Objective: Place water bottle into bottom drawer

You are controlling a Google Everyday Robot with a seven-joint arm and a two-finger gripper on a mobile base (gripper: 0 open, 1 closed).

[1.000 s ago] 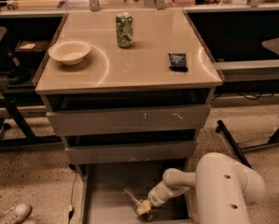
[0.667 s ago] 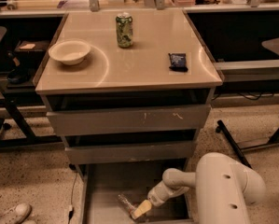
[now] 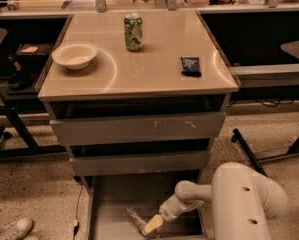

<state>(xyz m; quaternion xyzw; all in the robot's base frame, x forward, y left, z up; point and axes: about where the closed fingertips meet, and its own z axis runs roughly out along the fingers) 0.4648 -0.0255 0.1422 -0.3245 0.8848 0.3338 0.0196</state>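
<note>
Water bottle (image 3: 135, 216) — label not readable — lying on the floor of the open bottom drawer (image 3: 113, 204), gripper (image 3: 152, 225) low in the drawer against it — grip state cannot be told.

No lettering, brand or number is legible on the green can (image 3: 133, 32) at upper centre, the dark packet (image 3: 191, 66) right of it on the tabletop (image 3: 139, 76), or the water bottle (image 3: 135, 217) next to the gripper (image 3: 152, 226) in the bottom drawer (image 3: 114, 201), lower centre.
</note>
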